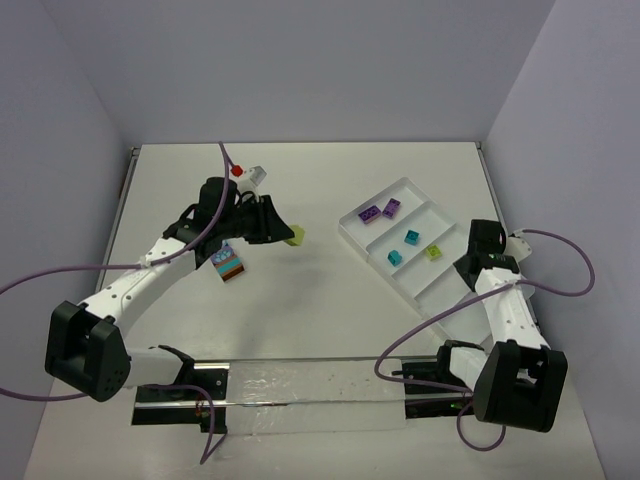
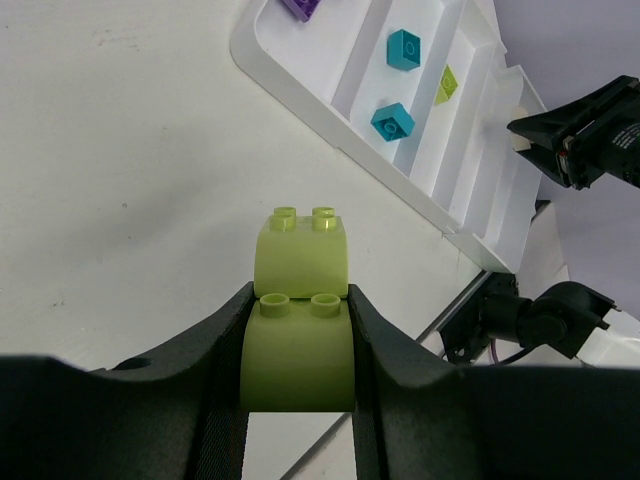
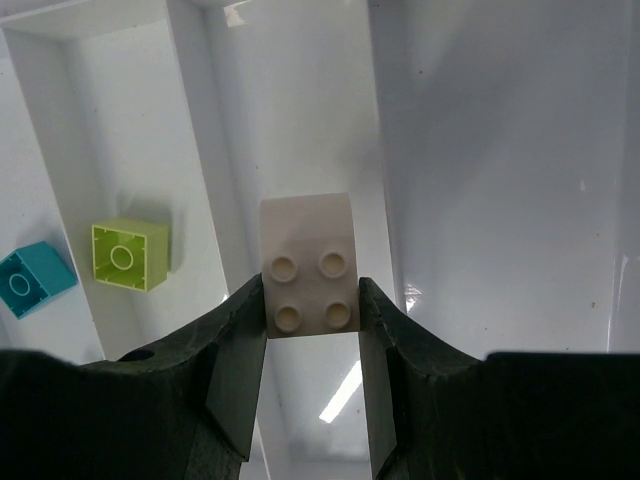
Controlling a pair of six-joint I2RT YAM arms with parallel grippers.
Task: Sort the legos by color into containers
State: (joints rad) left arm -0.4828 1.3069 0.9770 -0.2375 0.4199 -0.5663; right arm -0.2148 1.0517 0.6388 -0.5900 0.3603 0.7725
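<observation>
My left gripper [image 2: 300, 315] is shut on a lime green lego [image 2: 300, 330], two bricks stacked, held above the table left of the white tray [image 1: 352, 236]; it also shows in the top view [image 1: 295, 237]. My right gripper [image 3: 312, 300] is shut on a cream lego [image 3: 310, 265] over a tray compartment. The tray holds two purple legos [image 1: 380, 210], two teal legos [image 1: 403, 247] and a lime lego [image 1: 433, 252], each colour in its own compartment. A multicoloured clump [image 1: 231, 262] lies on the table under my left arm.
A small red and grey piece [image 1: 248, 172] is part of my left arm. A shiny metal strip [image 1: 300, 385] runs along the near edge between the arm bases. Purple cables loop beside both arms.
</observation>
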